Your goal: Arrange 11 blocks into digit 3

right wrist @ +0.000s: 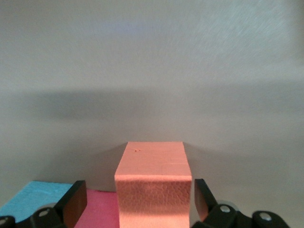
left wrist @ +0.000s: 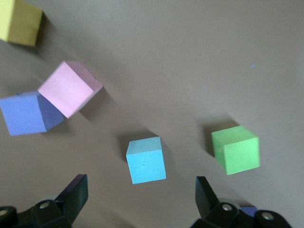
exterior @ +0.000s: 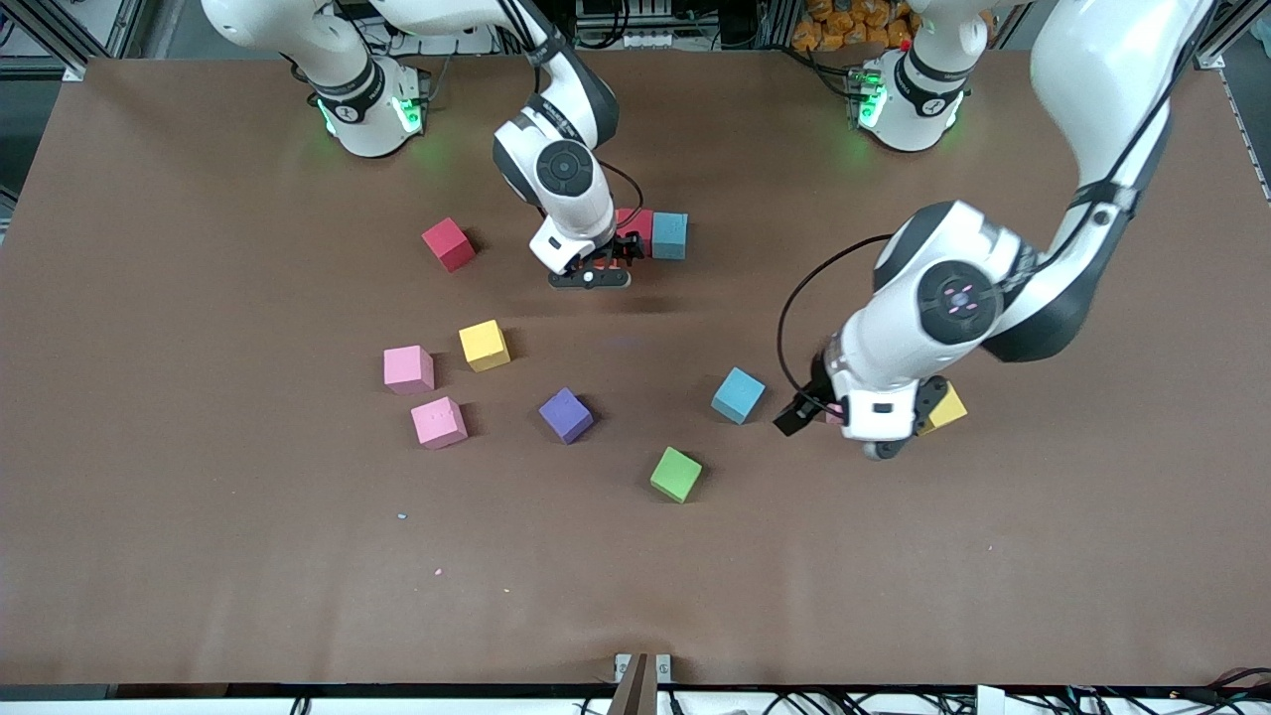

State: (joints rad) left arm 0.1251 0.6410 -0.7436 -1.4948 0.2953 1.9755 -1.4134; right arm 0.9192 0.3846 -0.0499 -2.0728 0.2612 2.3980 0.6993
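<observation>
Right gripper (exterior: pixel 592 270) open around our orange block (right wrist: pixel 153 190).
We see the left gripper (exterior: pixel 856 422) open, hanging above the table (exterior: pixel 199 556), a light blue block (left wrist: pixel 146 160) near it.

Thirteen cubes are showing in all. Two red blocks (exterior: pixel 448 243) and (exterior: pixel 634 220) are lying on the table (exterior: pixel 199 556). Two light blue blocks (exterior: pixel 738 394) and (exterior: pixel 670 235) are resting there, as are two yellow blocks (exterior: pixel 484 345) and (exterior: pixel 948 407) and three pink blocks (exterior: pixel 408 369) and (exterior: pixel 438 422). Two purple blocks (exterior: pixel 566 414), one orange block (right wrist: pixel 153 190) and one green cube (exterior: pixel 676 474) are sitting there too. Two grippers are working above them: the left gripper (exterior: pixel 862 412) and the right gripper (exterior: pixel 593 274).
</observation>
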